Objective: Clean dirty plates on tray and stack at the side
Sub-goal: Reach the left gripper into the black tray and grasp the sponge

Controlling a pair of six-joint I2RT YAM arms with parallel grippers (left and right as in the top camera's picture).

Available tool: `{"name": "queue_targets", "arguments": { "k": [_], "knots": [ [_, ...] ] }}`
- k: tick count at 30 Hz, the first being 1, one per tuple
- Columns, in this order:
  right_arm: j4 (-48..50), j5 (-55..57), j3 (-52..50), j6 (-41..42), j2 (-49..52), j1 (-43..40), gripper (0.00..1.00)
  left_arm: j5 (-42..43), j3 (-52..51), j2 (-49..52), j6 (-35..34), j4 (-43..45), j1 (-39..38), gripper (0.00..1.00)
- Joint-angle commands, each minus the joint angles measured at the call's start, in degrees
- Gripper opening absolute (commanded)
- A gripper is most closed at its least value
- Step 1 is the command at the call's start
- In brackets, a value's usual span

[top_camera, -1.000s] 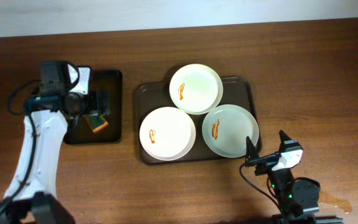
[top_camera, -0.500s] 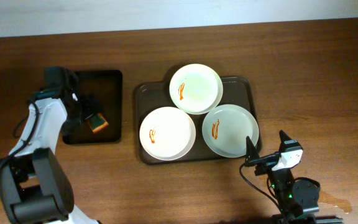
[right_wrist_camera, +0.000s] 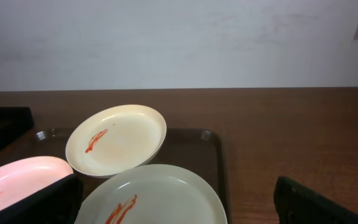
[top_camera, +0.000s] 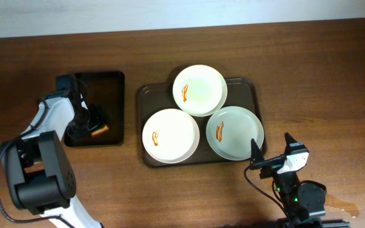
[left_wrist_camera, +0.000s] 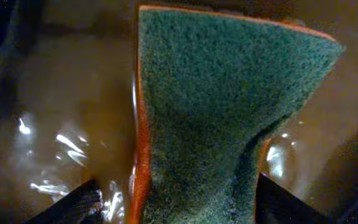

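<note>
Three white plates lie on the brown tray (top_camera: 149, 96): a far one (top_camera: 199, 90), a near-left one (top_camera: 171, 135) and a near-right one (top_camera: 235, 132). Each has an orange sauce smear. My left gripper (top_camera: 92, 121) is partly open and low in a small black tray, its fingers either side of a green and orange sponge (left_wrist_camera: 222, 118). In the left wrist view the jaws (left_wrist_camera: 179, 202) are closing on the sponge and buckling it. My right gripper (top_camera: 270, 153) is open and empty, just off the brown tray's near right corner. In its wrist view (right_wrist_camera: 179, 208) it faces the near-right plate (right_wrist_camera: 160, 193) and the far plate (right_wrist_camera: 117, 140).
The small black tray (top_camera: 109, 82) lies left of the brown tray, with a narrow strip of wood table between them. The table's right half (top_camera: 322, 82) is bare wood. A pale wall (right_wrist_camera: 179, 43) runs behind the table.
My left arm has swung down and in over the black tray, and its gripper has dropped around the sponge. The right arm and the plates have not moved.
</note>
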Motion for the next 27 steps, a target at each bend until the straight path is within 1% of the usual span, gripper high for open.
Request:
{"name": "queue_targets", "arguments": {
  "k": [1, 2, 3, 5, 6, 7, 8, 9, 10, 11, 12, 13, 14, 16, 18, 19, 21, 23, 24, 25, 26, 27],
  "knots": [
    [-0.28, 0.09, -0.31, 0.2, -0.37, 0.35, 0.98, 1.49, -1.09, 1.57, -0.15, -1.79, -0.26, 0.2],
    [-0.28, 0.09, -0.31, 0.2, -0.37, 0.35, 0.98, 1.49, -1.09, 1.57, -0.15, -1.86, -0.26, 0.06],
    [-0.28, 0.09, -0.31, 0.17, -0.37, 0.35, 0.98, 1.49, -1.09, 1.57, -0.17, -1.86, -0.26, 0.0],
    [-0.28, 0.09, -0.31, 0.2, -0.37, 0.35, 0.98, 1.44, -1.09, 1.57, -0.15, -1.77, -0.26, 0.0],
    [-0.28, 0.09, -0.31, 0.2, -0.37, 0.35, 0.98, 0.7, -1.09, 1.57, -0.17, -1.57, -0.26, 0.02],
    [-0.28, 0.09, -0.31, 0.2, -0.37, 0.35, 0.98, 0.59, -1.09, 1.57, -0.15, -1.18, -0.26, 0.34],
    [-0.28, 0.09, -0.31, 0.2, -0.37, 0.35, 0.98, 0.59, -1.09, 1.57, -0.15, -0.61, -0.26, 0.64],
    [-0.28, 0.09, -0.31, 0.2, -0.37, 0.35, 0.98, 0.57, -1.09, 1.57, -0.13, 1.05, -0.26, 0.78],
    [-0.28, 0.09, -0.31, 0.2, -0.37, 0.35, 0.98, 0.55, -1.09, 1.57, -0.13, 2.73, -0.26, 0.81],
    [-0.28, 0.09, -0.31, 0.17, -0.37, 0.35, 0.99, -0.87, -1.09, 1.57, -0.13, 5.25, -0.26, 0.82],
    [-0.28, 0.09, -0.31, 0.17, -0.37, 0.35, 0.98, -2.89, -1.09, 1.57, -0.07, 6.82, -0.26, 0.8],
    [-0.28, 0.09, -0.31, 0.2, -0.37, 0.35, 0.98, -3.5, -1.09, 1.57, 3.08, 8.57, -0.26, 0.77],
    [-0.28, 0.09, -0.31, 0.2, -0.37, 0.35, 0.98, -3.5, -1.09, 1.57, 5.38, 10.05, -0.26, 0.77],
    [-0.28, 0.09, -0.31, 0.2, -0.37, 0.35, 0.98, -3.48, -1.09, 1.64, 6.16, 12.24, -0.26, 0.76],
    [-0.28, 0.09, -0.31, 0.17, -0.37, 0.35, 0.98, -3.43, -1.09, 1.75, 6.14, 13.53, -0.26, 0.63],
    [-0.28, 0.09, -0.31, 0.2, -0.37, 0.35, 0.98, -3.43, -1.09, 1.86, 6.14, 13.88, -0.26, 0.47],
    [-0.28, 0.09, -0.31, 0.17, -0.37, 0.35, 0.98, -3.43, -1.09, 2.6, 6.14, 13.62, -0.26, 0.0],
    [-0.28, 0.09, -0.31, 0.17, -0.37, 0.35, 0.98, -3.37, -1.01, 2.47, 6.14, 12.9, -0.26, 0.0],
    [-0.28, 0.09, -0.31, 0.2, -0.37, 0.35, 0.98, -1.81, -0.59, 2.1, 6.14, 11.74, -0.26, 0.0],
    [-0.28, 0.09, -0.31, 0.2, -0.37, 0.35, 0.98, 1.46, 0.22, 0.79, 6.12, 10.16, -0.26, 0.0],
    [-0.28, 0.09, -0.31, 0.17, -0.37, 0.35, 0.98, 3.78, 0.61, -0.26, 6.12, 9.05, -0.26, 0.38],
    [-0.28, 0.09, -0.31, 0.2, -0.37, 0.35, 0.98, 4.98, 0.66, -1.29, 6.12, 6.84, -0.26, 1.0]
  ]
}}
